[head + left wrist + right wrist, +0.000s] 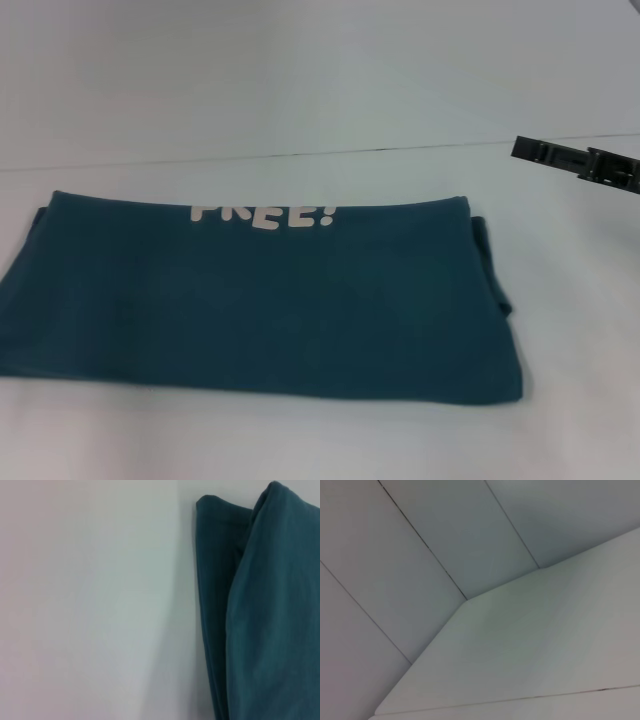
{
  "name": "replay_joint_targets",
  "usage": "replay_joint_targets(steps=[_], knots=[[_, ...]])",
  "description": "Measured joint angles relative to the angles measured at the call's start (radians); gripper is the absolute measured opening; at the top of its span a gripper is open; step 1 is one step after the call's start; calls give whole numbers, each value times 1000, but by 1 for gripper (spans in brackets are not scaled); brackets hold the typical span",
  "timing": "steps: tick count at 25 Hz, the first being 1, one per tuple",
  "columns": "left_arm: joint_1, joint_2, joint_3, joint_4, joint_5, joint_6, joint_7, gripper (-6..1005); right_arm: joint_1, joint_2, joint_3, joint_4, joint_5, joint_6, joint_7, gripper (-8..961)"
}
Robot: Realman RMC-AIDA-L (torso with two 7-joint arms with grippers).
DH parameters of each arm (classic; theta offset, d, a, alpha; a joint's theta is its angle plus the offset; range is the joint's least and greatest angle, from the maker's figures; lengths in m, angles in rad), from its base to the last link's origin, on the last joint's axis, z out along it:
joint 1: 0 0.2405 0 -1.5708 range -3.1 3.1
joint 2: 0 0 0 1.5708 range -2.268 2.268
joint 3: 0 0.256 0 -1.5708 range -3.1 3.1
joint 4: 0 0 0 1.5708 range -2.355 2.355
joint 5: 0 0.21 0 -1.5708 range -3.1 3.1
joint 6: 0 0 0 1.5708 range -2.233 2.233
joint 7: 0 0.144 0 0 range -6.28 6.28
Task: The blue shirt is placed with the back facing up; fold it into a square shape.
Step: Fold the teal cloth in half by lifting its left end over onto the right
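Item: blue shirt [260, 310], lying flat on white desk [320, 440], centre to left of head view. Folded into a wide rectangle, layered; white lettering at far edge, partly tucked under the fold. Right side showing stacked layers slightly offset, one edge poking out beyond the top layer. Left wrist view: two folded edges of same shirt [270, 620] beside bare desk [90, 605].

Right end effector [575, 160]: raised at far right of head view, well apart from shirt, holding nothing; open or closed state not discernible. Left end effector: not visible in any view; camera near shirt's edge.

Progress, judged: lengthwise folds done; shape still wider than deep. Remaining: one more fold across the width to reach a square, then layers squared up
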Motion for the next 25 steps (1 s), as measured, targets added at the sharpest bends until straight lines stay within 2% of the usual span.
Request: replay_joint_targets(steps=[4,10,13,17,20,23,25], knots=[[20,11,-27,10,2,17,13,0,18,0,-6,26,0,21,-13,905],[22,12,-41,30,-32,77,22,0,33,2,-23,34,-1,41,-15,905],[2,8,-42,32,-131,156,50,0,34,3,-23,39,0,41,-16,905],[-42,4,-31,36,-350,265,70,1,31,3,-24,42,-1,40,-19,904],[-103,-16,9,22,-499,292,77,1,23,3,-26,45,-3,39,-30,904],[-185,-59,79,-13,-593,271,82,2,16,4,-27,56,-5,41,-51,904],[-242,-99,115,-29,-638,242,89,5,11,5,-27,66,-5,42,-67,904]])
